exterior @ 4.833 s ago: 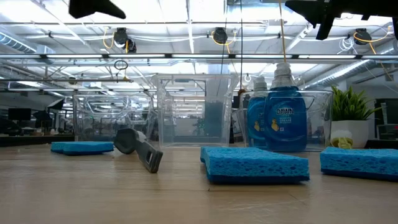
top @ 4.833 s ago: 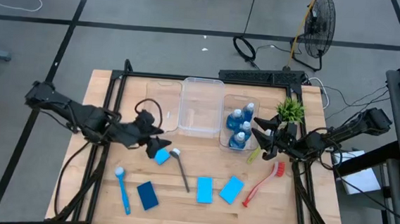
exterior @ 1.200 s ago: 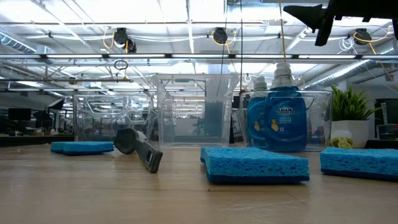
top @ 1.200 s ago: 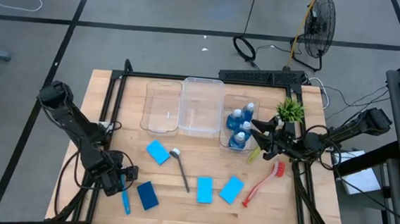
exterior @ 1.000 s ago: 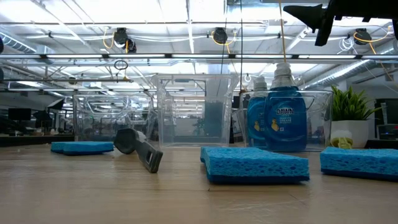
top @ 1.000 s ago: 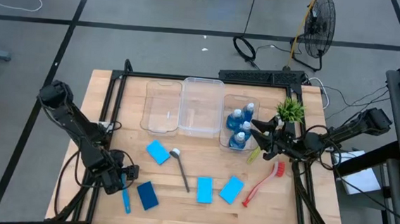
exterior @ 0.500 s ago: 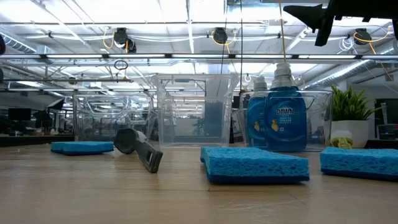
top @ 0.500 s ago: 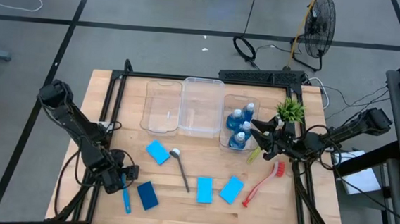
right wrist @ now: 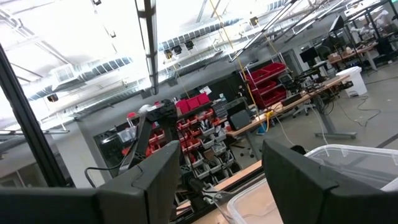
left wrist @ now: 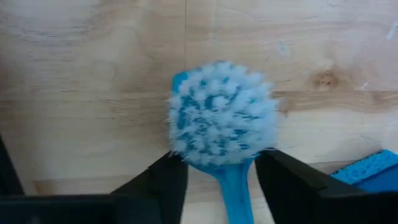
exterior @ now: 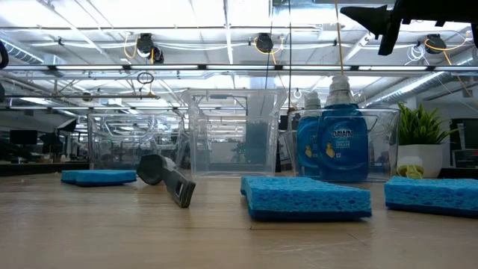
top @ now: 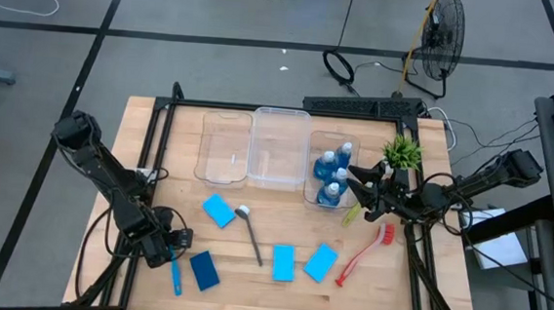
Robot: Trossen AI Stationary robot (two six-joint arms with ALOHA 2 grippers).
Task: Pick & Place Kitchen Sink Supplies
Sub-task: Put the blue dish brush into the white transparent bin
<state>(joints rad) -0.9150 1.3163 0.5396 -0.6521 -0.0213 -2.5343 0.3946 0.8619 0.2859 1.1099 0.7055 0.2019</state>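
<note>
In the high view, the left claw (top: 164, 254) is seen low over the front-left part of the wooden surface (top: 151, 136), at the head end of the blue brush (top: 174, 277). The darker sponge (top: 204, 270) lies just beside the brush handle. Three lighter sponges (top: 218, 210) (top: 282, 263) (top: 320, 263) and the grey brush (top: 251, 233) are spread across the middle. The blue bottles (top: 333, 171) stand in the rightmost of three clear bins (top: 279, 146). The right claw (top: 365, 189) is held above the surface beside that bin and the potted plant (top: 401, 151); the yellow-green brush (top: 351, 214) and red brush (top: 364, 255) lie below it. Whether the left fingers touch the brush cannot be told from above.

In the low view, two bottles (exterior: 333, 146) are seen upright behind a sponge (exterior: 305, 196), with the grey brush head (exterior: 166, 178) resting on the surface. Only the right claw (exterior: 377, 25) appears here, at the top edge, clear of everything.

The left wrist view alone shows the grip area: the brush's white bristle head (left wrist: 221, 122) faces the camera, and the blue neck (left wrist: 234, 186) runs between the two dark fingers (left wrist: 163, 185), which stand partly apart with a narrow gap visible on each side; contact appears not yet made.

In the right wrist view, the fingers (right wrist: 297, 174) are spread with nothing between them, and a bin rim (right wrist: 348, 152) is seen beyond.
</note>
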